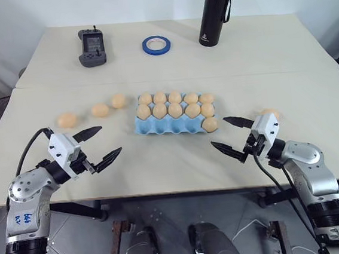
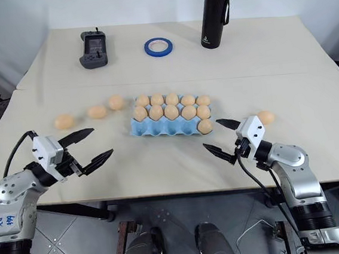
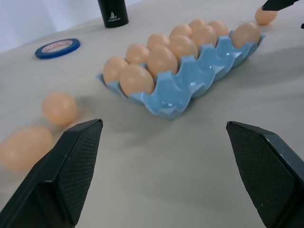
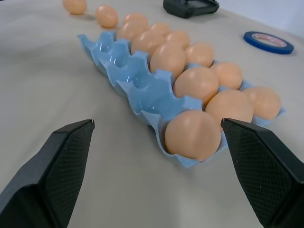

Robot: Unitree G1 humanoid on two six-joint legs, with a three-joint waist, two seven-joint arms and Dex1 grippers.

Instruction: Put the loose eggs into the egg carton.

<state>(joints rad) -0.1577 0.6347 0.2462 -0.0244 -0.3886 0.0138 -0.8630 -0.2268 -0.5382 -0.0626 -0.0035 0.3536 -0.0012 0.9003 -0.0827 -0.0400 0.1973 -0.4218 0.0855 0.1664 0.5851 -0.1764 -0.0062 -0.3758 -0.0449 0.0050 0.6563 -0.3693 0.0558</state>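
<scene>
The light blue egg carton (image 1: 157, 127) lies mid-table with several tan eggs (image 1: 175, 109) in its back and middle rows and one egg (image 4: 192, 134) in the front row's right end cup. Three loose eggs (image 1: 100, 110) lie in a line left of the carton. Another loose egg (image 2: 266, 117) rests to its right, just behind my right gripper. My left gripper (image 1: 110, 139) hovers open and empty near the front left of the carton. My right gripper (image 2: 211, 134) hovers open and empty at the carton's front right corner. Both point inward at the carton.
At the back of the table stand a black flask (image 1: 215, 11), a blue tape ring (image 1: 156, 44) and a dark handheld controller (image 1: 91, 47). A seam (image 1: 242, 75) runs across between the two tabletops. The table's front edge lies just under both grippers.
</scene>
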